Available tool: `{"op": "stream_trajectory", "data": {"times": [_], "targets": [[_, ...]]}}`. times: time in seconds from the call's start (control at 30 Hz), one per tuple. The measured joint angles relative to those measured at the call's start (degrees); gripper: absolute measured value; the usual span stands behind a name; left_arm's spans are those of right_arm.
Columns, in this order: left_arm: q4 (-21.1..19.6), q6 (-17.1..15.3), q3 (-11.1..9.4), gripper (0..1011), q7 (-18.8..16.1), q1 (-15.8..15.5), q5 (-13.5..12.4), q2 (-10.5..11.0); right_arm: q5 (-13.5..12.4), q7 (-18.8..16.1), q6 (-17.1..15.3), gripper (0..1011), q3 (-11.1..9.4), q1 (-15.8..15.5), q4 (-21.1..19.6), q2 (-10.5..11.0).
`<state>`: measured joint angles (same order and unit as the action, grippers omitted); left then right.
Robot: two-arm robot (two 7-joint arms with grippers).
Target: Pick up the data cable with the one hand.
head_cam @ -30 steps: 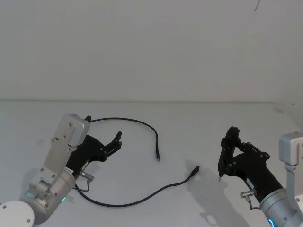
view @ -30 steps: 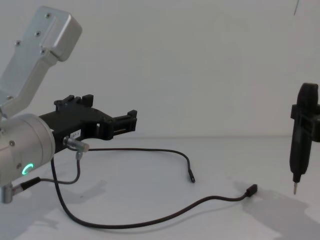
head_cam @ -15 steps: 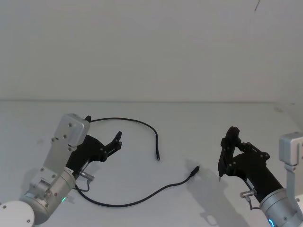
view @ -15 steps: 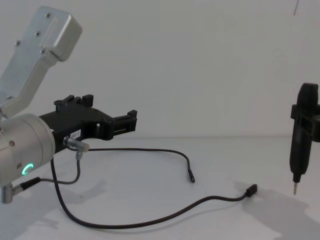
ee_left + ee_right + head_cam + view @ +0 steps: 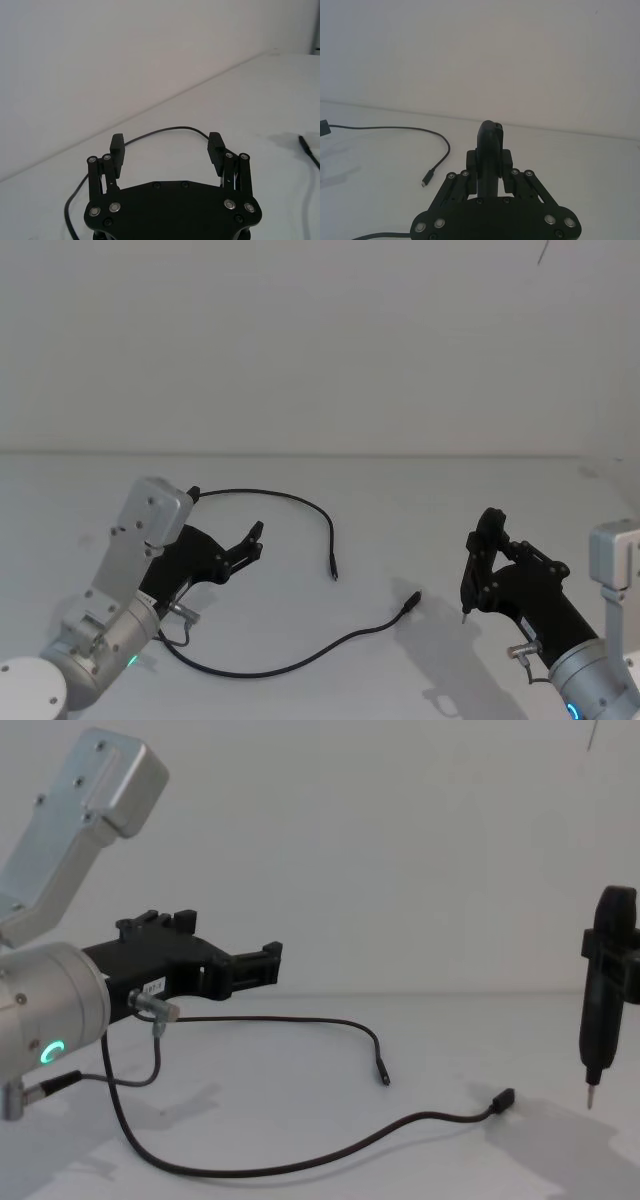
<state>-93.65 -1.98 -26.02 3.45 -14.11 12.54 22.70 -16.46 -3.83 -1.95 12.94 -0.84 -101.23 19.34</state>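
Left hand [image 5: 255, 540] hovers well above the table [image 5: 420, 500], jaws spread wide, with the data cable [image 5: 332, 550] looped flat beneath and ahead of it, its far strand running in line with the jaw gap, well apart from the right hand [image 5: 487, 552] clamped on a slim tool [image 5: 597, 1030].

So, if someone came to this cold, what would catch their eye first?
The long black data cable curls loosely across the white table, with both plugs lying free near the middle. The left claw hangs open above the cable's left part, holding nothing. On the right, the right claw grips a slim black tool upright, metal tip down, clear of the cable.
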Motion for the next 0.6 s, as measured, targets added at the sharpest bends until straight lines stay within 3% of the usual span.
{"op": "stream_trajectory", "data": {"times": [0.3,0.6], "targets": [[-1.1,-3.0,0.0,1001,5.7,-1.2,2.7,1.8,0.0,0.0,0.0,279,0.0,0.0,0.0,0.0],[-2.2,-9.1,-0.1,1001,13.6,-3.6,6.9,4.0,0.0,0.0,0.0,279,0.0,0.0,0.0,0.0]]}}
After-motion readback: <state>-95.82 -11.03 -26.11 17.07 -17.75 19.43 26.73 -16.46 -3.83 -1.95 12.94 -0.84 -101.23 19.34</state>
